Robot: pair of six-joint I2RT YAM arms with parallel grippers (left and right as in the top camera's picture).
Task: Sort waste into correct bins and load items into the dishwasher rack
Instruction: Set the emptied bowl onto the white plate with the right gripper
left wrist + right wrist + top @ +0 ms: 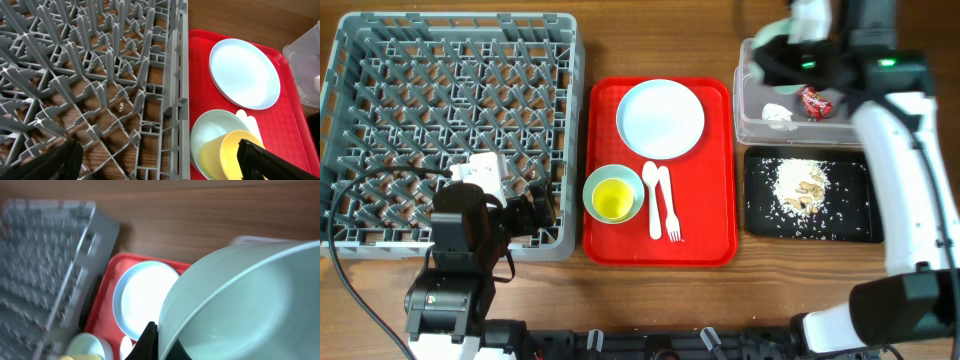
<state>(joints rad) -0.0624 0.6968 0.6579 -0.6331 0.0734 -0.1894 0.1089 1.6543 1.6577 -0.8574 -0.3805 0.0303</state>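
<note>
Now, with my right fingers [151,341] clamped on the rim of the mint-green bowl [240,305] above the clear tub [750,112] at far right, I should carry it to the plate on the red tray [718,248] and let go there, while my left fingers [56,162] hang apart over the rack's near right corner.

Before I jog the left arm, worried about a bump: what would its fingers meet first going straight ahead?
Likely the side wall of the dishwasher rack, just ahead between the open left fingers; the red tray lies beyond.

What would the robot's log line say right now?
right tool: holds bowl over tub | left tool: open over rack | scraps: in black tray
</note>
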